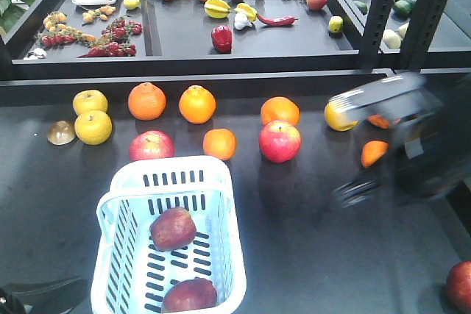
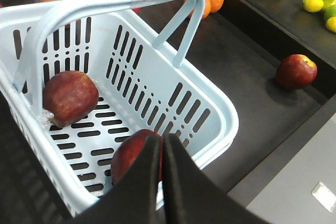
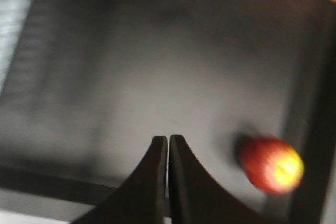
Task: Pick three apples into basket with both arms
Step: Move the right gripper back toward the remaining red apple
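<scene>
**Two apples in, third alone at desk corner**

Third apple point(image 1: 460, 286): dark red, yellowish patch by the stem, at the near right edge of the desk point(image 1: 316, 240), well apart from everything else. Likely left for the right arm, being on that side. In the right wrist view, blurred, lying ahead and to the right of the right gripper point(image 3: 168, 142); jaws pressed together, nothing between them, not yet over the fruit.

Two more apples already inside the basket point(image 1: 221, 204): one mid-floor point(image 1: 173, 228), one at the near end point(image 1: 190, 294). Both resting on the slotted bottom, apart from each other.

Left gripper point(image 2: 161, 142) low, just outside the near left corner of the basket, jaws closed and empty, the nearer apple just beyond and below the tips.

Beyond the basket: brighter red apples point(image 1: 280, 141) and oranges point(image 1: 197, 104) in loose rows, probably mere distractors. Right arm point(image 1: 401, 137) smeared with motion blur over the far right of the desk.
</scene>
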{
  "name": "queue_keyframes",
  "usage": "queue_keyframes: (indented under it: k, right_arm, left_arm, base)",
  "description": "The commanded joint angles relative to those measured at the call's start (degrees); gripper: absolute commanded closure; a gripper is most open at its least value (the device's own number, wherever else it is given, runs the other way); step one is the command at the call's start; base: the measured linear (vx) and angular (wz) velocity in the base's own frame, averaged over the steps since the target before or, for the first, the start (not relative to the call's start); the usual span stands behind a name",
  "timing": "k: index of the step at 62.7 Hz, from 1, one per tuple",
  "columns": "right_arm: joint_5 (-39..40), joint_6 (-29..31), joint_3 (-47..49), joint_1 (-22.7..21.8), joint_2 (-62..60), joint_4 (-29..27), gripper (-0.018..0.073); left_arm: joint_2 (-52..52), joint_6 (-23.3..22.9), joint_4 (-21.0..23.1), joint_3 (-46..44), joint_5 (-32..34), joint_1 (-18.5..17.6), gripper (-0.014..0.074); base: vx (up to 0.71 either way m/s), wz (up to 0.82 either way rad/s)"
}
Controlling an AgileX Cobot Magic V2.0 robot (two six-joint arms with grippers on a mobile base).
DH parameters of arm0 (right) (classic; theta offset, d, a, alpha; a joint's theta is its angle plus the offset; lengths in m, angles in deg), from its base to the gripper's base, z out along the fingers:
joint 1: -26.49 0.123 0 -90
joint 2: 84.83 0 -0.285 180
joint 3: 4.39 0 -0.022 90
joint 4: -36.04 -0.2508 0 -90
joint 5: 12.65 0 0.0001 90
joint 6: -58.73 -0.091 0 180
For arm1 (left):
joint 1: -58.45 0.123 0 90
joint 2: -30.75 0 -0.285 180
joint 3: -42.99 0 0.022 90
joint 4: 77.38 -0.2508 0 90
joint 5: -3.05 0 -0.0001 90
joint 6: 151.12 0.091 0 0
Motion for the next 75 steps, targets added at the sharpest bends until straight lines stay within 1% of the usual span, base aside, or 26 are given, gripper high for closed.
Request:
queue_keyframes:
  k: [1,6,11,18,22,28,29,32,38,45,52,65,75]
  right_arm:
    - [-0.54,2.33,1.64,-7.57,-1.59,-0.75,0.0565]
    - [-0.82,4.76,1.64,-13.55,-1.47,-3.81,0.0560]
    - [-0.19,8.39,1.64,-19.89,-0.70,-6.21,0.0542]
    - [-1.48,12.61,1.64,-27.18,2.19,-8.96,0.0470]
    - [-2.96,14.44,1.64,-31.20,4.58,-10.37,0.0382]
    - [-5.21,15.53,1.64,-34.85,8.50,-11.46,0.0232]
    - [-5.43,15.48,1.64,-35.46,9.09,-11.46,0.0190]
    - [-6.08,14.56,1.64,-36.61,11.02,-11.13,0.0091]
    - [-6.24,12.96,1.64,-37.49,13.80,-9.40,-0.0065]
    - [-4.14,12.82,1.64,-37.50,16.22,-7.55,-0.0169]
    - [-1.73,12.09,1.64,-37.50,18.20,-6.04,-0.0165]
    - [-0.11,11.00,1.64,-37.50,21.92,-2.19,-0.0133]
    - [1.40,10.92,1.64,-37.50,24.68,-1.46,-0.0112]
  left_arm:
    - [-0.20,-0.05,0.48,-1.56,0.12,-0.27,0.0602]
    - [-0.20,-0.05,0.48,-1.56,0.15,-0.27,0.0602]
    - [-0.20,-0.05,0.48,-1.56,0.15,-0.27,0.0602]
    - [-0.20,-0.05,0.48,-1.56,0.09,-0.27,0.0602]
    - [-0.20,-0.05,0.48,-1.56,0.09,-0.27,0.0602]
    - [-0.20,-0.05,0.48,-1.56,0.09,-0.27,0.0602]
    - [-0.20,-0.05,0.48,-1.56,0.09,-0.27,0.0602]
    - [-0.20,-0.05,0.48,-1.56,0.09,-0.27,0.0602]
    - [-0.20,-0.05,0.48,-1.56,0.16,-0.27,0.0602]
    - [-0.20,-0.05,0.48,-1.56,0.16,-0.27,0.0602]
    - [-0.20,-0.05,0.48,-1.56,0.21,-0.27,0.0602]
    - [-0.20,-0.05,0.44,-1.56,1.06,-0.27,0.0602]
    - [-0.32,-0.05,0.44,-1.56,1.06,-0.27,0.0602]
  base:
    - [0.00,0.00]
    - [0.00,0.00]
    - [0.00,0.00]
    - [0.00,0.00]
    - [0.00,0.00]
    - [0.00,0.00]
    - [0.00,0.00]
    - [0.00,0.00]
    - [0.00,0.00]
    - [0.00,0.00]
    - [0.00,0.00]
    - [0.00,0.00]
    - [0.00,0.00]
